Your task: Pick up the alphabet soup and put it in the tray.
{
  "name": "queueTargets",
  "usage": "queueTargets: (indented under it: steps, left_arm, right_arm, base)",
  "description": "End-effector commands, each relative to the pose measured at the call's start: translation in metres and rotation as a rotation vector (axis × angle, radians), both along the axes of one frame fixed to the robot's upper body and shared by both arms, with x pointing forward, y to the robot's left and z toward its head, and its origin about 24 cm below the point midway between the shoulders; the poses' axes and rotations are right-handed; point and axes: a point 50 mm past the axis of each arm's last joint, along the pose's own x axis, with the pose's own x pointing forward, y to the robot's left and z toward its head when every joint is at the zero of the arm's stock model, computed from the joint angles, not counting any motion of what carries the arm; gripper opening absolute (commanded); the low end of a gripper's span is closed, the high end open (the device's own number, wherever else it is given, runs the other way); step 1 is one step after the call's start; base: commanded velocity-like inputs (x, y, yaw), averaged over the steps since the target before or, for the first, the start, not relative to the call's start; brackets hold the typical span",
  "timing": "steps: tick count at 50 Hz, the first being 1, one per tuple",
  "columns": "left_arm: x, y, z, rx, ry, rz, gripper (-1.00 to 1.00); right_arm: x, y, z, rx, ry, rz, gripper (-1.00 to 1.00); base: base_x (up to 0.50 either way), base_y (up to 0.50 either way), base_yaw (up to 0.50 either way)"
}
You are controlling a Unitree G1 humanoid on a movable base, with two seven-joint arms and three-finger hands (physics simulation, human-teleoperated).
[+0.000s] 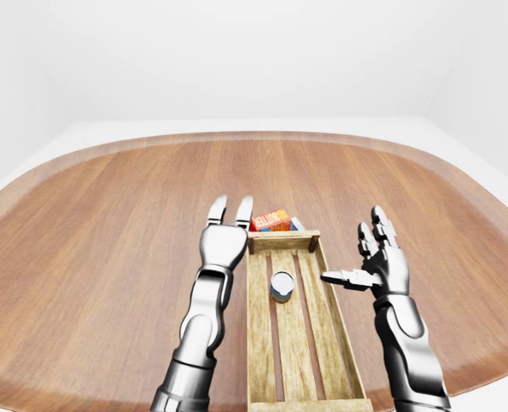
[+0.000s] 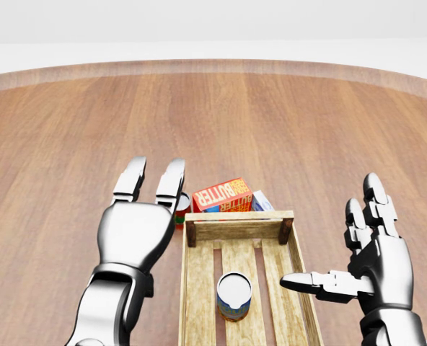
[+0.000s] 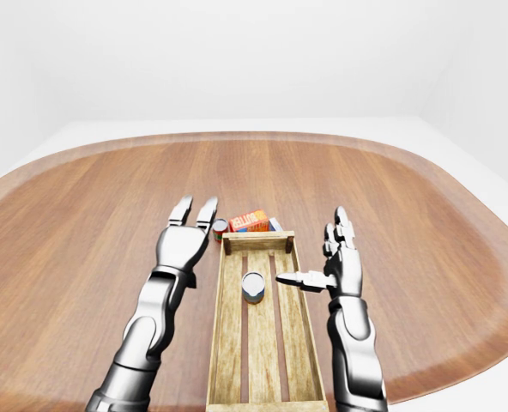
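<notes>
Head view: both hands open; left hand [image 2: 134, 231] half-hides red can [image 2: 182, 207]; alphabet soup [image 2: 234, 295] upright in tray [image 2: 199, 288]

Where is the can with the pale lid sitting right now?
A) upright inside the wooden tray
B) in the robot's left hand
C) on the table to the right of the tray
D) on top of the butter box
A: the can stands upright on the slats of the wooden tray, with both open hands clear of it.
</notes>
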Motion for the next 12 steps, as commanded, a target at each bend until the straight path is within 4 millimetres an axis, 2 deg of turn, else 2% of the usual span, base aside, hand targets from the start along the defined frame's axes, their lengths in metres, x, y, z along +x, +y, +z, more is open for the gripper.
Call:
queueTargets:
  steps: [1,5,12]
  left_arm:
    - [0.003,0.037,-0.005,-0.067,-0.024,0.087,1.0]
    - [0.008,0.05,-0.006,-0.09,-0.027,0.115,1.0]
    - [0.008,0.049,-0.01,-0.096,-0.02,0.11,1.0]
  right_arm:
    - [0.001,-0.001,-0.002,-0.01,0.01,-0.01,1.0]
    - [0.005,0.001,-0.006,-0.016,0.03,-0.012,1.0]
    - [0.005,0.002,-0.007,-0.019,0.035,-0.012,1.0]
  base:
    - [0.0,0.0,0.0]
    - [0.0,0.0,0.0]
    - [0.0,0.0,0.0]
